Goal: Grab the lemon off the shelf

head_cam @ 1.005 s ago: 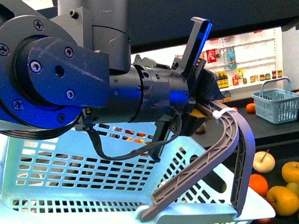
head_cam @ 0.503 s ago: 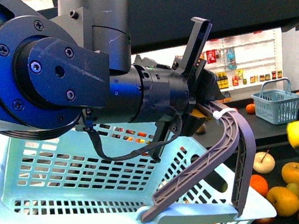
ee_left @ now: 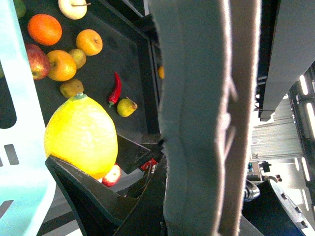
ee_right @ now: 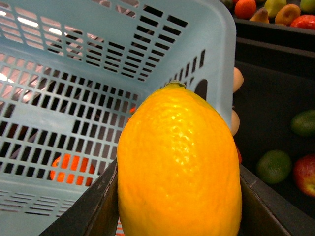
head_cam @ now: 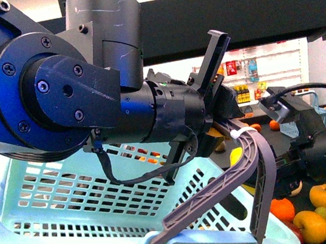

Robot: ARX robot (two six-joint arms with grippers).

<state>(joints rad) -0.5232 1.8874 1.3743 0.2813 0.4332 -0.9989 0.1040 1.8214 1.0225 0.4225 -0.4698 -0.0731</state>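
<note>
The left arm fills the view to the left of and above the pale blue basket (head_cam: 51,194), and its tool (head_cam: 225,91) is closed on the top of the basket's grey handle (head_cam: 223,193), with the basket hanging tilted from it. In the front view a slice of the lemon (ee_right: 179,167) shows through the arch of that handle, just beside the basket's right rim. The right tool (ee_right: 179,211) holds the lemon, with a dark finger (ee_right: 96,209) pressed to each side of it, nub end towards the basket wall. The lemon is in the air, off the black shelf (ee_left: 133,64). To the right of and below the basket, an orange (ee_left: 44,28), a red chilli (ee_left: 114,88) and other fruit lie on the shelf tray.
</note>
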